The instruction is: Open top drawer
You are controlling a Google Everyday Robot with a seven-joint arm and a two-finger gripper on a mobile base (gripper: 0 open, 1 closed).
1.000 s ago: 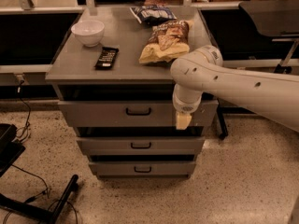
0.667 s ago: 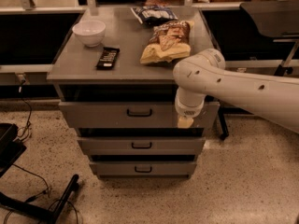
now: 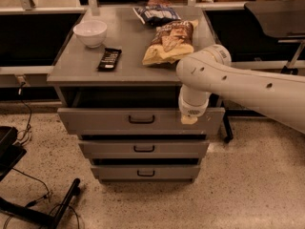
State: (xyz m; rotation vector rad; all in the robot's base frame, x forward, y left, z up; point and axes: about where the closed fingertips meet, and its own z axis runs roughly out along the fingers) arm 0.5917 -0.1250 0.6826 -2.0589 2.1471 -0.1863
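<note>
The top drawer (image 3: 109, 121) is the widest grey front of the cabinet, with a small black bar handle (image 3: 141, 119) at its centre. It stands pulled out a little, with a dark gap between its front and the cabinet top. My gripper (image 3: 189, 119) hangs from the white arm (image 3: 228, 80) in front of the right end of this drawer's front, well to the right of the handle. Its tan tip is level with the drawer front. The drawer's inside is dark and hidden.
Two narrower drawers (image 3: 143, 149) (image 3: 144, 172) sit below. On the cabinet top (image 3: 76, 73) are a white bowl (image 3: 90, 32), a black remote (image 3: 109, 59) and two snack bags (image 3: 171, 41) (image 3: 156, 13). Black cables and a stand (image 3: 43, 213) lie on the floor at left.
The top drawer front has come a little further out towards the camera. My gripper has shifted slightly right and stays at the drawer's right end.
</note>
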